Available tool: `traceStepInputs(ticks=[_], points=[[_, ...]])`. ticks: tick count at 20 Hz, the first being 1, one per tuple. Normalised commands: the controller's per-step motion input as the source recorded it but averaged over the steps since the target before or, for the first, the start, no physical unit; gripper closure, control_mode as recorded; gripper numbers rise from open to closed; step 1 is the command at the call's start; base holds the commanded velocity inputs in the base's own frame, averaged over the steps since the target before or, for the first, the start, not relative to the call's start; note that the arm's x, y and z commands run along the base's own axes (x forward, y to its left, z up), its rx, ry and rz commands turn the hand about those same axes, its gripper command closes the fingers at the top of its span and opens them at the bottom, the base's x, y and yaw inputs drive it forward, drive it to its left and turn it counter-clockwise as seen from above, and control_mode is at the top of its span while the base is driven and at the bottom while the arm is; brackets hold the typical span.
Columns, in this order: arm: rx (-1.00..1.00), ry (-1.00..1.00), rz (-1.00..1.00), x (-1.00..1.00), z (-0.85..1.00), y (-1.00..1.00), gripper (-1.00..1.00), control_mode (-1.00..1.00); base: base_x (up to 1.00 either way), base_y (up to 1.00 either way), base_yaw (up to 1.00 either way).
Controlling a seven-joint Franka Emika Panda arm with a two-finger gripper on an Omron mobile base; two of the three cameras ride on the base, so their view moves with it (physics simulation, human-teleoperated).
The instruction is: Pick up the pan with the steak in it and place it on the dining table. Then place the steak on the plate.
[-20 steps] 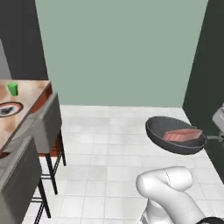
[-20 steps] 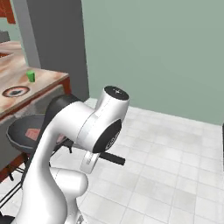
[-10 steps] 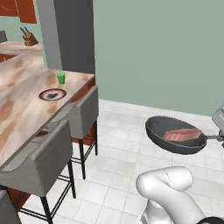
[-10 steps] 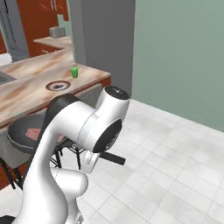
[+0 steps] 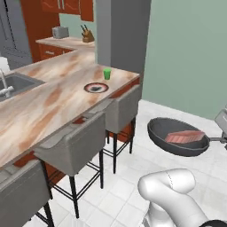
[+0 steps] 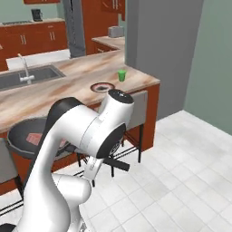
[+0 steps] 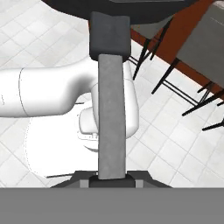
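Observation:
The dark grey pan (image 5: 156, 132) hangs in the air over the white tiled floor, right of the stools. The pinkish-red steak (image 5: 184, 136) lies flat inside it. Its thin handle (image 7: 111, 118) runs down the hand view into my gripper (image 7: 111, 178), which is shut on it. From the right base view, the pan (image 6: 18, 138) and steak (image 6: 35, 136) peek out behind my arm. On the marble dining table (image 5: 48, 104) the small dark plate (image 5: 96, 88) lies near the far corner, well left of the pan.
A green cup (image 5: 107, 74) stands just beyond the plate. Grey stools (image 5: 75, 146) line the table's edge between me and the top. A sink with a tap (image 5: 13, 84) is set in the table's left part. A grey pillar (image 5: 122, 31) rises behind the table's corner.
The whole picture has shifted: the base has moved, and the dining table with its stools now shows more fully in view. The pan stays held in the same place relative to the arm.

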Motion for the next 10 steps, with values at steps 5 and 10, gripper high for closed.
traceStepInputs(ticks=[5, 10], points=[[0.00, 0.00, 0.00, 0.00, 0.00, 0.00, 1.00, 1.00, -0.02, 0.00, 0.50], [0.00, 0.00, 0.00, 0.00, 0.00, 0.00, 1.00, 1.00, -0.03, 0.00, 0.50]])
